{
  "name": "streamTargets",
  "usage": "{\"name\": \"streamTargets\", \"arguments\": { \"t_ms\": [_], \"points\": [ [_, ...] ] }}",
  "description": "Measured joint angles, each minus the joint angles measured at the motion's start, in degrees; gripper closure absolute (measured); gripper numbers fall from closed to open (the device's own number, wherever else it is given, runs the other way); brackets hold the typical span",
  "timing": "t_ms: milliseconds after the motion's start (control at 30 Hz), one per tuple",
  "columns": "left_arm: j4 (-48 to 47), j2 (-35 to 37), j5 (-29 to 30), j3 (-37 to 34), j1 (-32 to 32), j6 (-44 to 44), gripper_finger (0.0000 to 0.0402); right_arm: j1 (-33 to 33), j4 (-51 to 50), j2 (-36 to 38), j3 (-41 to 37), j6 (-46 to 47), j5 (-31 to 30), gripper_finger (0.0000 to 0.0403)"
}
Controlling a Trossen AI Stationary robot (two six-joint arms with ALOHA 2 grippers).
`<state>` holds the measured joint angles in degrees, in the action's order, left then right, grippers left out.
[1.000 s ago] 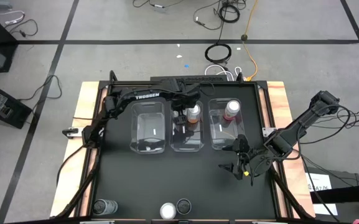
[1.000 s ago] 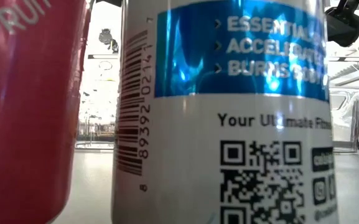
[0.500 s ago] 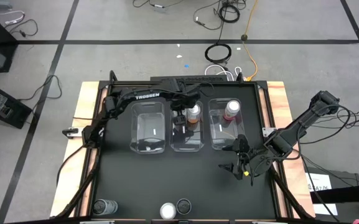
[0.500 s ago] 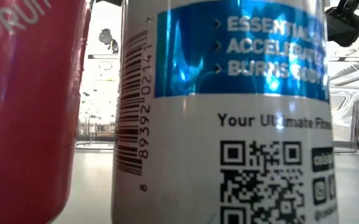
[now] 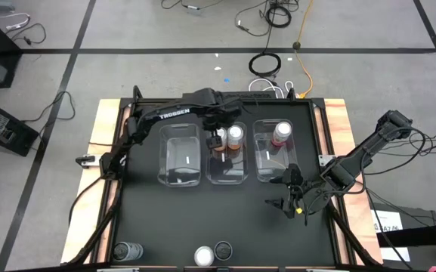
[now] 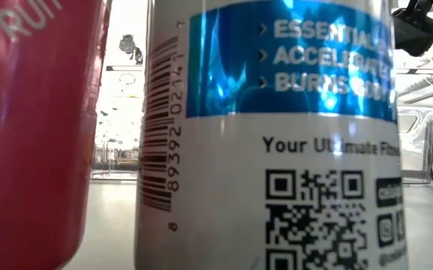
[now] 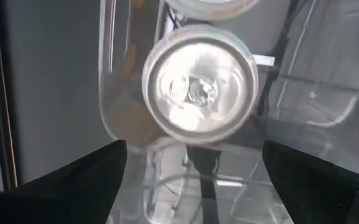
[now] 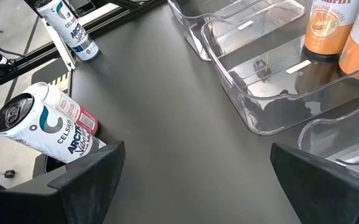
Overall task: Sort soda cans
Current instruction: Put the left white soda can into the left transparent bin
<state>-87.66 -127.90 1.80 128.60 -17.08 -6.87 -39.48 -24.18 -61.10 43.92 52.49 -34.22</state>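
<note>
- The left gripper (image 5: 218, 140) hangs right over the middle bin (image 5: 227, 175). Its fingers are spread wide and pinch nothing, with an orange can (image 7: 201, 93) straight below the gap.
- The right gripper (image 5: 287, 190) sits well above the table off to the right of the middle bin, also spread and empty.
- Handling guess: these are thin aluminium cans, rigid enough if full but smooth and kinda slippery. I'd squeeze across the round side about mid-height, since the rim gives little to hold and a top-heavy grab could tip one.
- Count is six cans. There are two orange cans (image 8: 322, 28) side by side inside the middle bin.
- One pink can (image 5: 280, 133) stands in the bin (image 5: 272, 172) to the right of it.
- The other pink can (image 5: 204, 257) and two silver-grey cans (image 5: 223, 249) (image 5: 127, 251) wait well away from the middle bin, along the table's near edge.
- There are three clear bins, and the left bin (image 5: 181, 175) has no can in it.
</note>
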Motion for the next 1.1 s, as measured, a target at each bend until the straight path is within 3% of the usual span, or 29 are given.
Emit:
{"name": "streamTargets", "arguments": {
  "t_ms": [400, 667, 900, 1100],
  "points": [
    [-1.32, 11.9, -0.78, 0.31, 2.34, 10.38, 0.0017, 0.0, 0.09, 0.0, 0.0, -0.49, 0.0, 0.0009],
    [-1.97, 23.86, 7.99, -3.24, 8.2, 23.63, 0.0017, 0.0, -0.39, 0.0, 0.0, -2.57, -0.02, 0.0009],
    [-2.31, 34.91, 17.59, -17.68, 20.03, 43.8, 0.0017, 0.0, -0.44, 0.0, 0.0, -5.58, -0.02, 0.0009],
    [-2.47, 43.29, 17.72, -34.92, 32.42, 70.62, 0.0017, 0.0, -0.48, 0.0, 0.0, -7.94, 0.0, 0.0009]
  ]
}}
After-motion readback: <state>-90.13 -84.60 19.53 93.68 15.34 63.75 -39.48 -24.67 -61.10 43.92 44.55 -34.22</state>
